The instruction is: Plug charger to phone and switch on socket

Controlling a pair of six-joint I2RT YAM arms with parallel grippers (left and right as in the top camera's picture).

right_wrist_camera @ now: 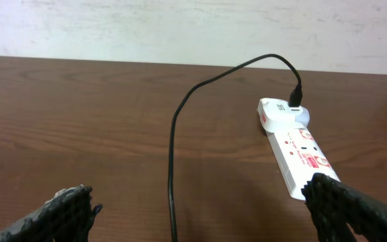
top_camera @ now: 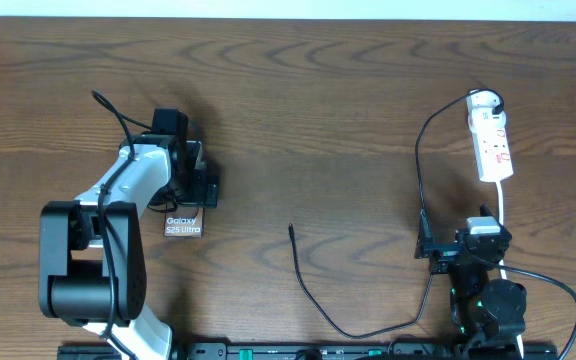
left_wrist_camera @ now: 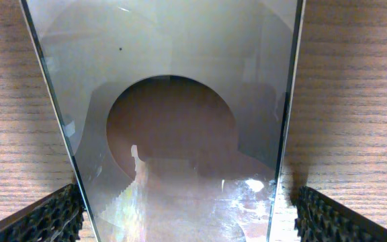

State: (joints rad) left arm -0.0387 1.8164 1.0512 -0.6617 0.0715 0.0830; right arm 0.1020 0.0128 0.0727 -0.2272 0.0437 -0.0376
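My left hand (left_wrist_camera: 187,220) stands open astride the phone (left_wrist_camera: 180,67); my right hand (right_wrist_camera: 200,210), open too, hangs far to its right.

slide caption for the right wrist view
Open right gripper faces the socket, the charger plugged in at its far end

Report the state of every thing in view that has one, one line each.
phone: flat on the table, charger not plugged in.
charger: one end plugged in at the socket's far end, plug tip loose on the table, apart from the phone.
socket: flat on the table; switch position too small to tell.
left hand: open, fingers either side of the phone.
right hand: open, empty.
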